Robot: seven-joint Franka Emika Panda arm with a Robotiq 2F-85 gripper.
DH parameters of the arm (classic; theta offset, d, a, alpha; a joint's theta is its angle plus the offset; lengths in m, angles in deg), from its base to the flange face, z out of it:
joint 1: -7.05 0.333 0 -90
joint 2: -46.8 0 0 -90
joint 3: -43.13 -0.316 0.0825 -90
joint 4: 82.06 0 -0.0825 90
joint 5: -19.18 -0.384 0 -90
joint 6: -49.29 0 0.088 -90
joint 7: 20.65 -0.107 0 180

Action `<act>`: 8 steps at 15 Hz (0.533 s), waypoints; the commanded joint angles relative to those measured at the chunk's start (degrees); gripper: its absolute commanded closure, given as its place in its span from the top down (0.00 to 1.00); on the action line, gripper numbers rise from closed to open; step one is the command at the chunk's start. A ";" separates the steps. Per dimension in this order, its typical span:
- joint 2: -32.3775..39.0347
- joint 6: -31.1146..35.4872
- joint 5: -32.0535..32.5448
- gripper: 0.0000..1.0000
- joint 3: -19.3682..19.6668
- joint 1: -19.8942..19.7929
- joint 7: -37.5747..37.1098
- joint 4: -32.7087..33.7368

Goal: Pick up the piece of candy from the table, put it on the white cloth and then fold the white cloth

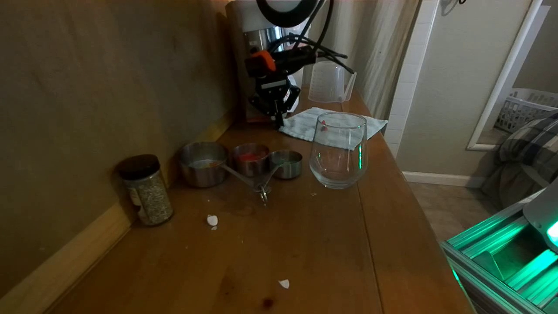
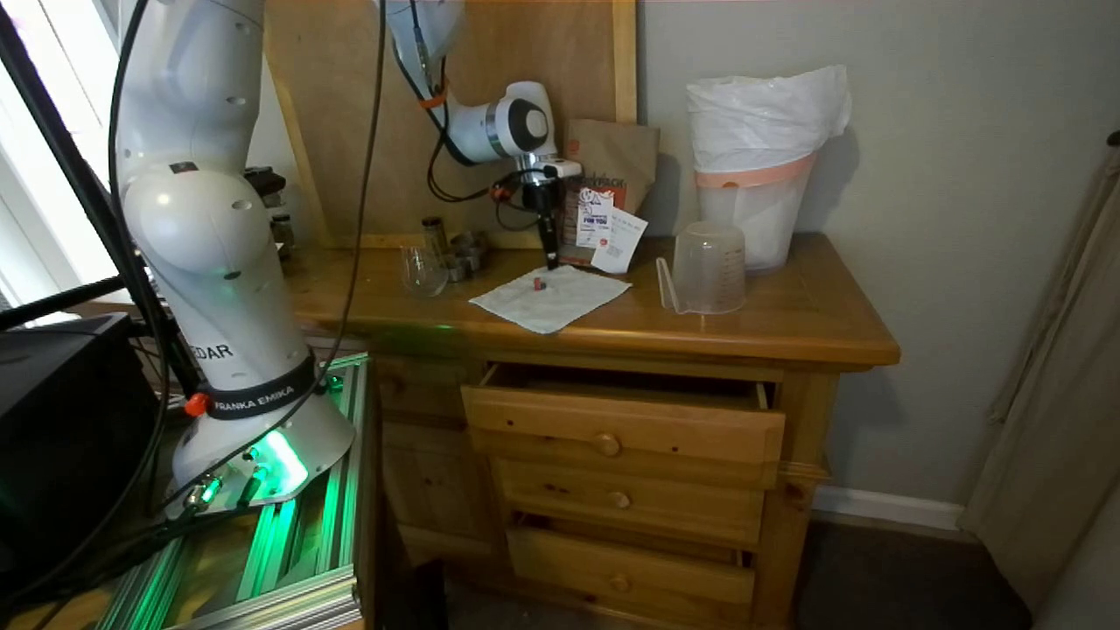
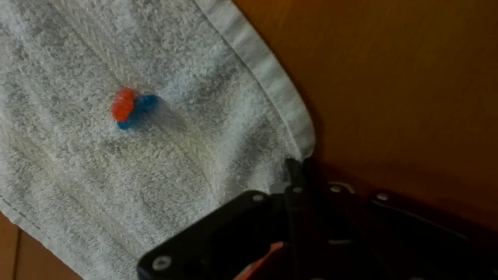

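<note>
1. The white cloth lies spread out on the brown wooden table.
2. The candy, red and blue in the wrist view, rests on top of the cloth, well inside its edges; whether it is one piece or two touching, I cannot tell.
3. The gripper points down at the cloth's border, apart from the candy, its jaws pressed together with a bit of the edge pinched between the tips.
4. In an exterior view, a clear glass stands nearer the camera than the cloth, partly in front of it.
5. Nearer than the cloth and left of it, three metal cups sit together, something red in the middle one.
6. Farther from the cloth on that side stand a dark-lidded jar and small white scraps.
7. Across the cloth from the glass are a plastic jug and a bin.
8. Behind the cloth, in an exterior view, stands a paper bag.
</note>
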 commanded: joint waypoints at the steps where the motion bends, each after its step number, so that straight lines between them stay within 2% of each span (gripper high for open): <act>1: -2.40 -2.99 -1.34 0.02 0.19 -0.55 0.89 -0.46; 8: -7.43 -6.38 -1.80 0.02 -0.18 -2.53 1.12 -1.78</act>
